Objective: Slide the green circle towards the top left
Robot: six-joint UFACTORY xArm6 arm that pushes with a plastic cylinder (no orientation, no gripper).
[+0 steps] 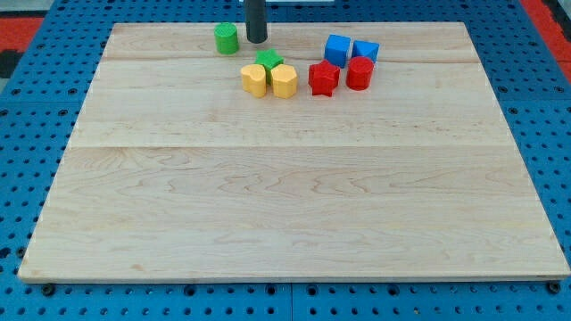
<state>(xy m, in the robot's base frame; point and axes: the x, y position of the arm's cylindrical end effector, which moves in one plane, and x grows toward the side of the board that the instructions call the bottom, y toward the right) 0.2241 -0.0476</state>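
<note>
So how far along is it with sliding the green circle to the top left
Done: the green circle sits near the board's top edge, apart from the cluster holding the green star. In hand: my tip stands just to the circle's right, seemingly a small gap between. Left: the circle is still well right of the top left corner of the board.

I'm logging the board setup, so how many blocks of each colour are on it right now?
Green: 2, the green circle and a green star
Yellow: 2
Red: 2
Blue: 2
Total: 8 blocks
My tip stands just to the view's right of the green circle.
</note>
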